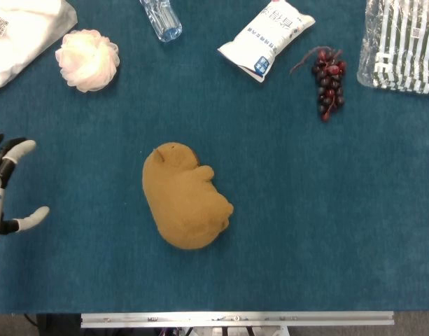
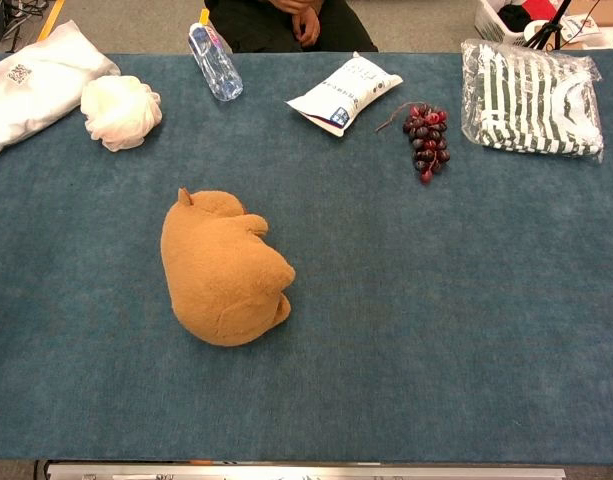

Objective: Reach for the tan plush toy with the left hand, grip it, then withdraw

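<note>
The blue-carpeted table (image 2: 436, 330) carried, along its far edge, a striped bag of clothing (image 2: 531, 98) at the right corner and a white folded package (image 2: 31, 85) at the left. The tan plush toy (image 2: 224, 268) lay on its side near the table's middle, held by nothing. Smaller things sat beyond it: a white snack pouch (image 2: 343, 92), a pale mesh pouf (image 2: 120, 111), a plastic bottle (image 2: 213, 60), a bunch of dark grapes (image 2: 425, 138); the left hand (image 1: 5, 190) showed only at the head view's left edge, fingers spread and empty, well apart from the toy.
</note>
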Robot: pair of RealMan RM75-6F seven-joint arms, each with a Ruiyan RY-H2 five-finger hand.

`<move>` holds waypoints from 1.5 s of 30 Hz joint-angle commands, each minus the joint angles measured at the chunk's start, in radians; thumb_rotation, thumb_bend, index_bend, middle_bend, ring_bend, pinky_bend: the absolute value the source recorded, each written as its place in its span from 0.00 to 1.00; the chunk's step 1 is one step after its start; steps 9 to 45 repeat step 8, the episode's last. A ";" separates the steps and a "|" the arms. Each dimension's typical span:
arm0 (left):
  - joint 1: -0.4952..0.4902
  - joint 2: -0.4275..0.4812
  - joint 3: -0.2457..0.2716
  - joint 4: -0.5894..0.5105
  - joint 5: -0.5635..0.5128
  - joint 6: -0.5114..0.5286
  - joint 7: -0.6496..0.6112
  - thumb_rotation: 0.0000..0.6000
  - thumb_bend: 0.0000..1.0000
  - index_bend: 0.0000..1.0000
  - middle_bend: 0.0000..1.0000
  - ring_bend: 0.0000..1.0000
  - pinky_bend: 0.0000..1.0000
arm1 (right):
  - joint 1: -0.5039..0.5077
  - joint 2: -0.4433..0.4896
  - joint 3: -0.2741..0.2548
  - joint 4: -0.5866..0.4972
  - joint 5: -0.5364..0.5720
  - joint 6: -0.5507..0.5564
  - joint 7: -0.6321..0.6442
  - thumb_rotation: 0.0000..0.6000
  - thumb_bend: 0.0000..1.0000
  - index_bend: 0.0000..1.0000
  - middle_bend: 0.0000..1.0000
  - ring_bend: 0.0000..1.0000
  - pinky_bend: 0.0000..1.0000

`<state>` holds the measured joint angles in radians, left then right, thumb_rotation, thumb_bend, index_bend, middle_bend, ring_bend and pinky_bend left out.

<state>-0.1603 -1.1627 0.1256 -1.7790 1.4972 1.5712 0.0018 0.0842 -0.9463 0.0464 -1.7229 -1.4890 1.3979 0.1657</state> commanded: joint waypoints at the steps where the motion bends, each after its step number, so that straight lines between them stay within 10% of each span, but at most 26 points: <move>1: 0.017 -0.014 -0.011 0.013 0.017 0.018 0.016 1.00 0.11 0.17 0.17 0.07 0.05 | -0.004 -0.003 0.000 -0.001 -0.016 0.018 0.001 1.00 0.21 0.21 0.35 0.16 0.25; 45: 0.033 -0.023 -0.033 0.021 0.024 0.008 0.020 1.00 0.11 0.18 0.17 0.07 0.05 | -0.005 -0.004 0.001 -0.003 -0.017 0.024 -0.002 1.00 0.21 0.21 0.35 0.16 0.25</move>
